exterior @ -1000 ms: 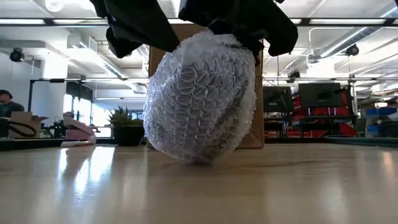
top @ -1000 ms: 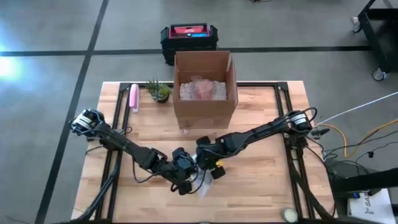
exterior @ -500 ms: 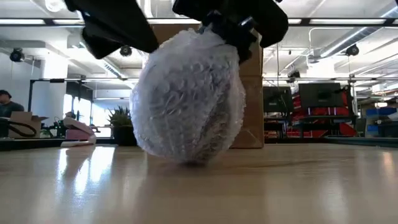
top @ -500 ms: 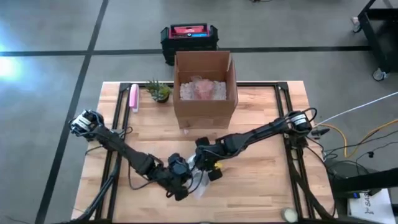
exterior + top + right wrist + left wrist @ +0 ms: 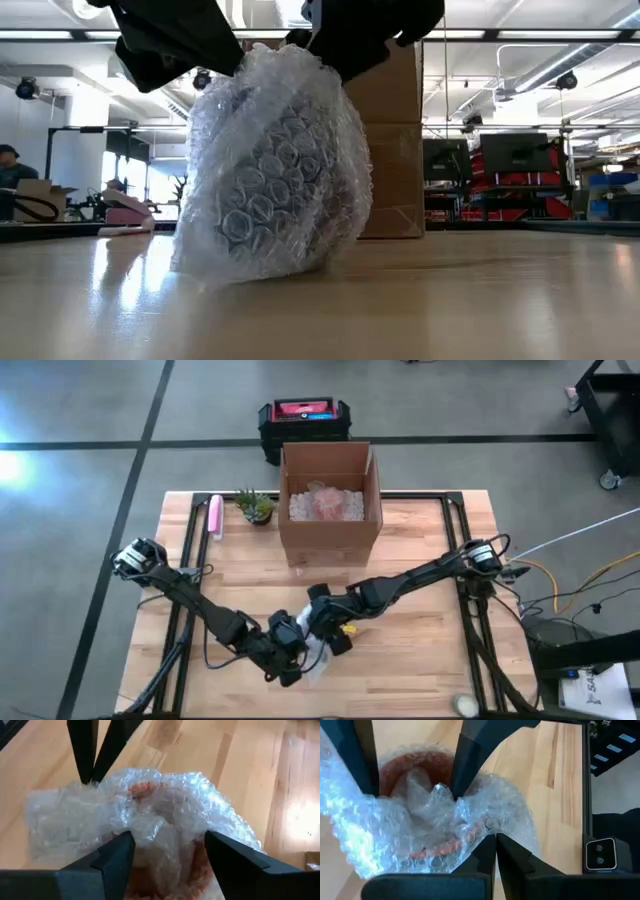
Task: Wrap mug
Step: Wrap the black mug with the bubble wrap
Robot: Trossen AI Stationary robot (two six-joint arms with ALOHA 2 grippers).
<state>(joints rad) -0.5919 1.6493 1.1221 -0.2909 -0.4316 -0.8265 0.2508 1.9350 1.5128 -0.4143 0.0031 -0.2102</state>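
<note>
At the near middle of the table, the left gripper [image 5: 288,660] is pinched down to almost nothing, its two fingers [image 5: 487,855] closed on a fold of bubble wrap [image 5: 270,170] at the lip of the mug [image 5: 420,767]. Right beside it, meeting it over the same bundle, the right gripper [image 5: 325,625] stands spread wide, one finger [image 5: 117,855] on each side of the bunched film and the orange mug rim showing between them; it straddles the wrap rather than clamping it, as far as its own camera shows.

And the mug itself: buried in the wrap, standing on the wood, only its orange rim peeking through in both wrist views. From table height the bundle looks loose, with a skirt of film splayed at the base on one side.

So the step in hand looks like tucking the loose top into the mouth. To do it well, the left should keep its pinch taut so nothing unrolls, while the right pushes the gathered crown straight down inside the rim, not sideways, or the bundle tips.

Farther back, well apart, sit the cardboard box [image 5: 328,500], already holding a wrapped item, and a small potted plant [image 5: 255,506].
</note>
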